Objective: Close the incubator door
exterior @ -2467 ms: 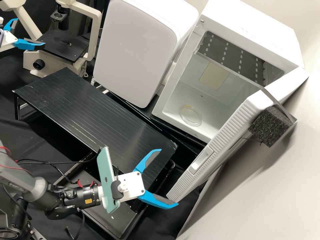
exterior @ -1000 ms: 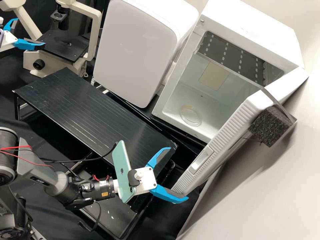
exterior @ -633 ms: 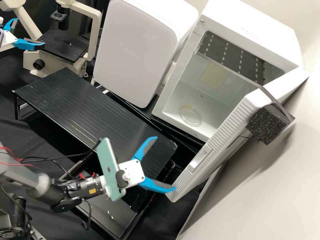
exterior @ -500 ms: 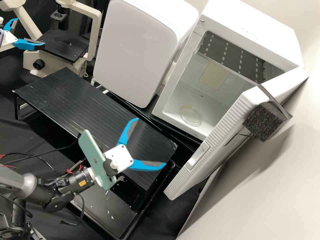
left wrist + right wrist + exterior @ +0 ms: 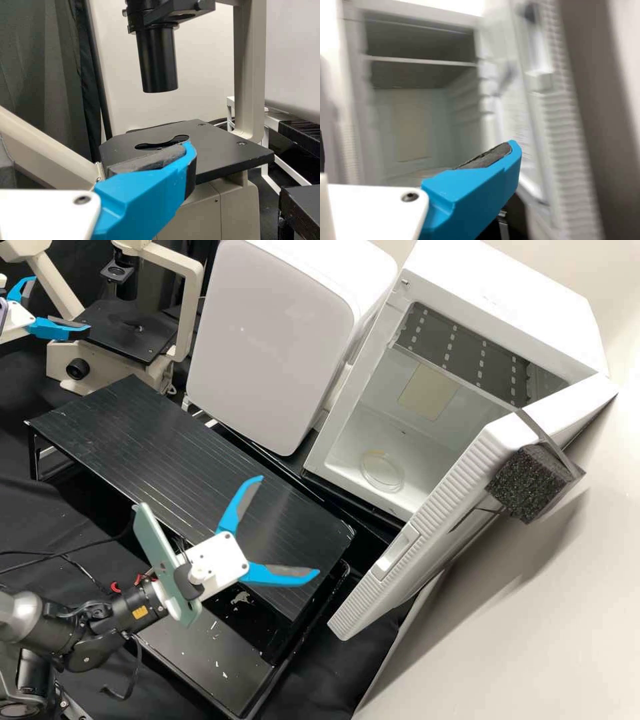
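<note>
The incubator [image 5: 513, 320] stands at the upper right of the high view with its door [image 5: 453, 497] wide open, angled out toward the front. A black foam block [image 5: 530, 483] sits on the door's outer side. The right gripper [image 5: 291, 525] is over the black stand, fingers spread, apart from the door on its right. One of its blue fingers [image 5: 475, 192] crosses the right wrist view, with the incubator door [image 5: 560, 130] blurred behind. By the microscope at the far upper left is the left gripper [image 5: 61, 303], open; its finger [image 5: 142, 195] is before the stage in the left wrist view.
A long black stand [image 5: 160, 440] lies between the right arm and a closed white appliance [image 5: 273, 347]. The microscope [image 5: 190, 307] is at the upper left. Inside the incubator are a shelf and a clear round dish [image 5: 381, 471]. A pale wall [image 5: 533, 613] borders the door's right side.
The right gripper went right to the door's near end, then drew back left and upward, fingers spread. The door and foam block have swung slightly left toward the incubator. The left gripper kept still.
</note>
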You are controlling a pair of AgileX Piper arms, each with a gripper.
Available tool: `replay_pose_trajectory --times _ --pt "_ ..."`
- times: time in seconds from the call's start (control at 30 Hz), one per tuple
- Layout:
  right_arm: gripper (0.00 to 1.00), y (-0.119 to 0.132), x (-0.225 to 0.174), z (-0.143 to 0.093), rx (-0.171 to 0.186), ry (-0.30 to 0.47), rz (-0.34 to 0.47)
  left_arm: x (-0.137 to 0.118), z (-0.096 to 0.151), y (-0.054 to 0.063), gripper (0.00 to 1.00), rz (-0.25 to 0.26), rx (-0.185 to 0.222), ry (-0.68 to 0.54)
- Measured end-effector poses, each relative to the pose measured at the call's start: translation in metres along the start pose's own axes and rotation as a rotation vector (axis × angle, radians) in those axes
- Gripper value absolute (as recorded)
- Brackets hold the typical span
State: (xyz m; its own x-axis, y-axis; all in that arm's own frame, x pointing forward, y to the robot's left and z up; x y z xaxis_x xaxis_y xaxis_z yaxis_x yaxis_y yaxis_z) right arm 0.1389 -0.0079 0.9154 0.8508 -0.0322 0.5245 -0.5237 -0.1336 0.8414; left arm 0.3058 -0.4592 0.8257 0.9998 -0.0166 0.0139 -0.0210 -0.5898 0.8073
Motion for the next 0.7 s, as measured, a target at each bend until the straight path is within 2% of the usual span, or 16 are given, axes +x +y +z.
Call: replay_pose_trajectory --times 0.2,0.3,0.4,0.7 --pt "1.00 0.010 0.032 0.041 -0.056 -0.156 0.023 0.000 0.000 0.000 1.00 0.000 0.000 0.000" --pt "1.00 0.014 0.042 0.056 -0.078 -0.207 0.040 0.000 0.000 0.000 1.00 0.000 0.000 0.000" --pt "1.00 0.016 0.048 0.067 -0.102 -0.235 0.043 0.000 0.000 0.000 1.00 0.000 0.000 0.000" --pt "1.00 0.017 0.052 0.072 -0.121 -0.253 0.047 0.000 0.000 0.000 1.00 0.000 0.000 0.000"
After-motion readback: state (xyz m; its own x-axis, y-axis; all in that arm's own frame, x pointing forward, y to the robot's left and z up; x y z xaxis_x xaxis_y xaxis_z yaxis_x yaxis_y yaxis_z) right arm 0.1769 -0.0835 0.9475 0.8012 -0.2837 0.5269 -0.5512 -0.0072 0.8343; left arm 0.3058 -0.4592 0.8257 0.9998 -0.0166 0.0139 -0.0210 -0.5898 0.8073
